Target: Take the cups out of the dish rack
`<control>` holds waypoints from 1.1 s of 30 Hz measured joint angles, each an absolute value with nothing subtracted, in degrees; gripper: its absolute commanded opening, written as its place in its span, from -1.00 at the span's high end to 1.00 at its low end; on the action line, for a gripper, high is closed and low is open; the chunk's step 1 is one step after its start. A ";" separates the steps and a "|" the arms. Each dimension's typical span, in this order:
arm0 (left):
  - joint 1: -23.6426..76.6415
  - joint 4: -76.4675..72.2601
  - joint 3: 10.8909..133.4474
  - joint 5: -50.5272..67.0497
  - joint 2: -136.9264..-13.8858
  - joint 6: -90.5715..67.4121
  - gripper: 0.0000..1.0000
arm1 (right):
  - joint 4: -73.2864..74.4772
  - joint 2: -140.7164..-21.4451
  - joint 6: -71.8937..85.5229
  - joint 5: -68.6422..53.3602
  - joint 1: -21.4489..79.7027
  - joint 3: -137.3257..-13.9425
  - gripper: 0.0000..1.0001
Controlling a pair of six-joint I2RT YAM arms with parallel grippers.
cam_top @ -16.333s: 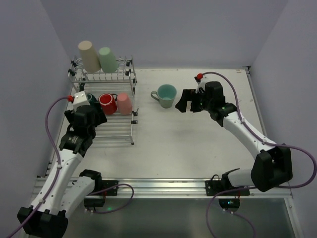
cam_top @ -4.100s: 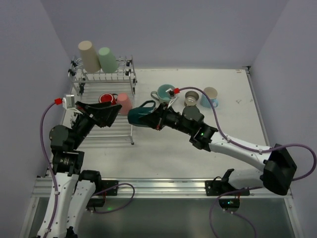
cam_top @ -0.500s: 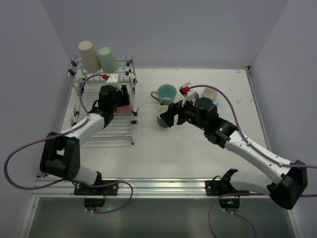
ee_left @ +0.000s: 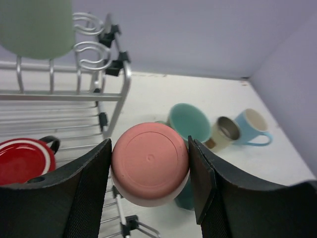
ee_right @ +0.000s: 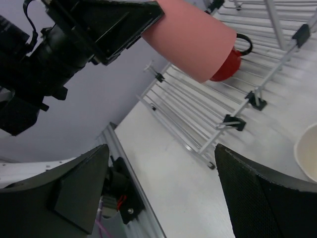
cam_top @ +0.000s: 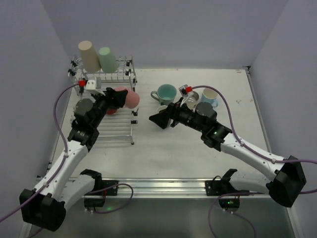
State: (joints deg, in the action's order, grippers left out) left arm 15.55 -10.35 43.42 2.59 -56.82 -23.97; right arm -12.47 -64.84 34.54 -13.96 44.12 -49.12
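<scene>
My left gripper [cam_top: 123, 96] is shut on a pink cup [cam_top: 132, 98], held on its side in the air above the right edge of the dish rack [cam_top: 101, 126]. In the left wrist view the pink cup [ee_left: 150, 163] fills the gap between both fingers [ee_left: 84, 193]. A red cup [cam_top: 110, 110] lies in the rack's lower tier. Beige [cam_top: 89, 56] and mint green [cam_top: 105, 58] cups stand upturned on the back tier. My right gripper [cam_top: 158, 119] is open and empty, pointing left toward the rack. It partly covers a dark green cup [cam_top: 162, 108].
On the table to the right of the rack stand a teal cup [cam_top: 165, 93], a grey-brown cup [cam_top: 190, 101] and a light blue cup [cam_top: 210, 96]. The right wrist view shows the pink cup [ee_right: 190, 42] above the rack's front bars [ee_right: 237, 106].
My left gripper has closed on the pink cup and lifted it out of the rack toward the right. The right gripper has swung a little left and stands over the dark green cup.
</scene>
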 measured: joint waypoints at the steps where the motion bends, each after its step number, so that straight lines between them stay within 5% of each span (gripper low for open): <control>1: 15.57 -10.92 42.52 4.43 -54.22 -25.50 0.39 | -15.00 -65.32 36.27 -14.81 44.36 -48.05 -0.82; 14: 15.90 -23.81 30.41 21.87 -42.15 -45.89 0.42 | -33.04 -69.12 48.27 -20.21 45.17 -44.34 -0.77; 33: 17.10 -34.87 25.74 23.57 -37.23 -53.56 0.50 | -44.25 -66.06 55.57 -17.76 45.45 -33.74 -0.68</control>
